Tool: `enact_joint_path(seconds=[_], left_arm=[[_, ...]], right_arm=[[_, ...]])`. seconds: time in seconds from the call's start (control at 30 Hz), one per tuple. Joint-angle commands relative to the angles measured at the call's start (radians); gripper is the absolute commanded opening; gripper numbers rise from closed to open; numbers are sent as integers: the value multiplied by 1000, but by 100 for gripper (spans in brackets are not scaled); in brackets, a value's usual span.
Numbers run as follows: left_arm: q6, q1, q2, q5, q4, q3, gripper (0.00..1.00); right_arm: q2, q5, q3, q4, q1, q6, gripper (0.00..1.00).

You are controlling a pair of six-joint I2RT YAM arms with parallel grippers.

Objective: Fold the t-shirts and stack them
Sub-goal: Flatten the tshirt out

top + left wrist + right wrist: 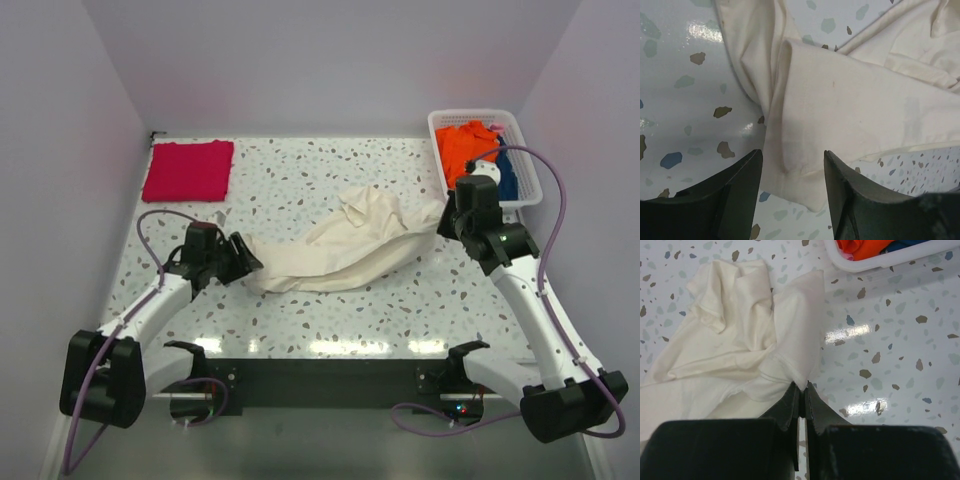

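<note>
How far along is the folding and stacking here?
Done: the pink shirt lies folded flat at the far left corner of the table. In hand: the cream shirt is bunched mid-table, with the right arm's fingers shut on one edge and the left arm's fingers open around another. Left: spreading and folding the cream shirt, then stacking the two.

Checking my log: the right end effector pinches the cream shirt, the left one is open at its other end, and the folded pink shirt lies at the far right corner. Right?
One slip: the folded pink shirt lies at the far left corner, as the top external view shows. The rest stands.
</note>
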Motion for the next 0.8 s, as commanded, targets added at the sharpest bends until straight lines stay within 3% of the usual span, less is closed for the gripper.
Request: enact_joint_path(seconds=[0.0, 0.63, 0.77], left_arm=[[-18, 3, 11, 53, 82, -20, 57], [-58, -60, 53, 61, 116, -35, 47], [-53, -61, 57, 56, 110, -23, 41]], right_arm=[[5, -10, 22, 40, -7, -9, 0], [19, -39, 2, 66, -7, -1, 0], [20, -42, -4, 68, -5, 0, 0]])
